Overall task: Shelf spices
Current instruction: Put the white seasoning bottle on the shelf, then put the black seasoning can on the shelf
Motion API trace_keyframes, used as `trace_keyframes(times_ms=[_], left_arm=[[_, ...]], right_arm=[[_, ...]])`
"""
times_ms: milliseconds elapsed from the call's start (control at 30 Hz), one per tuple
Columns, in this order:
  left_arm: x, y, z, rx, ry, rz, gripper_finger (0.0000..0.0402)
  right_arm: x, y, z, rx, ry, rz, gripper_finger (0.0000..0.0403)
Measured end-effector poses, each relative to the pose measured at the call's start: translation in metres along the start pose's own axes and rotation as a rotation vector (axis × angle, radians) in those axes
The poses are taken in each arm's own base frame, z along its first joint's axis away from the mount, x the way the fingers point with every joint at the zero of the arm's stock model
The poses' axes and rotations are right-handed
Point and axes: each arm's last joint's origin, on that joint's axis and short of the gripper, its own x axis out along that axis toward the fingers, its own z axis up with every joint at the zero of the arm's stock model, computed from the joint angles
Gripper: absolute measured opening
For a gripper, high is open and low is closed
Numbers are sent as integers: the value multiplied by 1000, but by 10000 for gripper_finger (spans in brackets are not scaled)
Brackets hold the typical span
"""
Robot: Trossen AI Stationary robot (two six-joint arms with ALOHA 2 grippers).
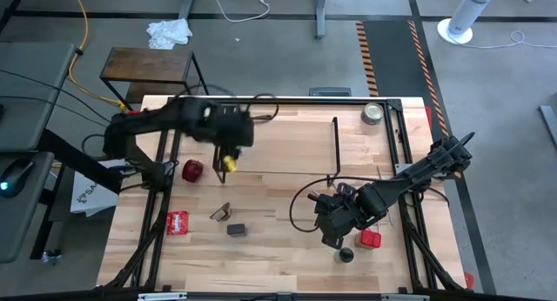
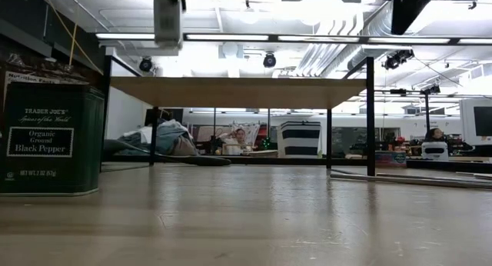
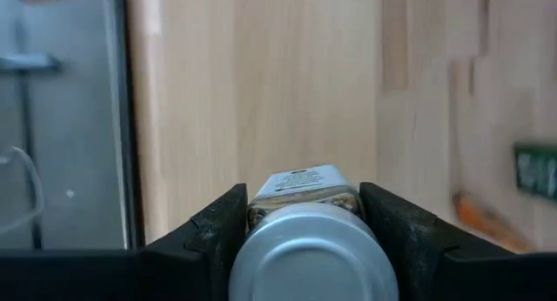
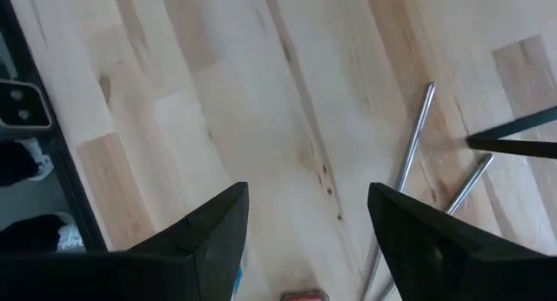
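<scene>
One silver-capped jar point(image 3: 313, 240) in left tool point(image 3: 306, 216); right tool point(image 4: 306, 216) spread, empty.

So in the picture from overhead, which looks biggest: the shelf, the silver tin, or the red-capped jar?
Largest to smallest, as they look from above:
1. The shelf, by far.
2. The silver tin and the red-capped jar look about alike; I would not rank them.
</scene>
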Motion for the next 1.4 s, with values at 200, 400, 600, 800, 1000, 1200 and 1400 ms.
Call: trace_keyframes(times_ms=[200,400,600,800,1000,1200,1400], left_arm=[[36,27,-3,58,120,-63,189],[56,38,-11,42,165,-137,189],[65,38,-15,67,191,-154,189],[69,39,-12,56,179,-101,274],[68,40,-11,41,164,-96,313],[60,39,-10,37,138,-109,309],[27,43,3,-18,-11,-88,309]], right_arm=[[0,-1,2,25,-37,-28,233],[0,-1,2,46,-43,-33,233],[0,-1,2,44,-46,-35,233],[0,-1,2,46,-45,-36,233],[0,-1,2,46,-45,-37,233],[0,-1,2,54,-46,-37,233],[0,-2,3,57,-48,-35,233]])
